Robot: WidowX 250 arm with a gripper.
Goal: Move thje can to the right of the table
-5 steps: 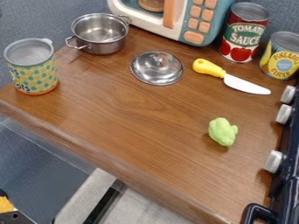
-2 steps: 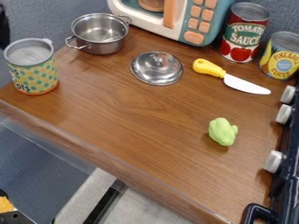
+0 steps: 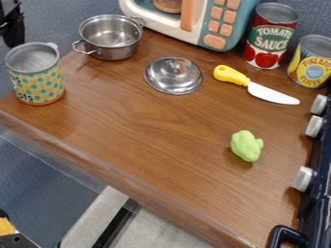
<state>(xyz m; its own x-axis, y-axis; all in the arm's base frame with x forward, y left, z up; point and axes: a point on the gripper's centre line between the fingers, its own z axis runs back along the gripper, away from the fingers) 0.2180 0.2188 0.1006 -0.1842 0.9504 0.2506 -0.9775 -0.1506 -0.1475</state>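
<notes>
The black gripper [image 3: 13, 30] is at the upper left edge of the view, just above and behind the open-topped can. That can [image 3: 37, 83], green and yellow with dots, stands upright at the left corner of the brown wooden table [image 3: 155, 131]. The gripper appears apart from the can's rim. Two more cans stand upright at the back right: a red tomato sauce can [image 3: 269, 41] and a yellow and blue pineapple can [image 3: 313, 63].
A metal pot [image 3: 111, 43] stands right of the dotted can, with a metal lid [image 3: 173, 76] in front of it to the right. A yellow-handled knife [image 3: 262, 89], a green toy vegetable [image 3: 246, 146], a toy microwave [image 3: 213, 22] and a dark stove [image 3: 318, 184] lie farther right.
From outside the view, the gripper has come in at the upper left edge and moved a little farther right, closer to the dotted can. The objects on the table have not moved.
</notes>
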